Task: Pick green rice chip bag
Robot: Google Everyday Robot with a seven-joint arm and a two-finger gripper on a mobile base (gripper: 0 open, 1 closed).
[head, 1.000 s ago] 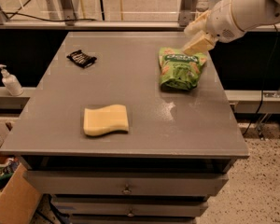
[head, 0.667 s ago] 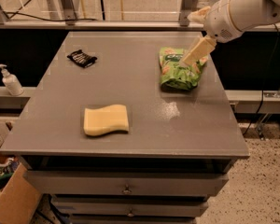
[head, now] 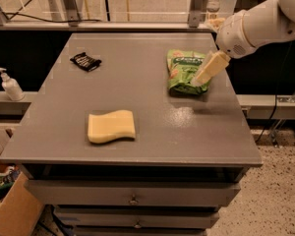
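Observation:
The green rice chip bag (head: 183,72) lies flat on the grey table (head: 137,87), at its right side towards the back. My gripper (head: 202,77) comes in from the upper right on the white arm (head: 255,26). Its pale fingers (head: 209,68) point down and left over the bag's right edge, tips close to or touching the bag.
A pale-yellow wavy sponge (head: 111,126) lies front left of centre. A small black wrapper (head: 85,61) lies at the back left. A white pump bottle (head: 11,85) stands on a ledge left of the table. Drawers sit below the table front; a cardboard box (head: 12,210) is at lower left.
My gripper has moved down and forward, from above the bag's back right corner to low over its right edge. The bag, sponge and wrapper have not moved.

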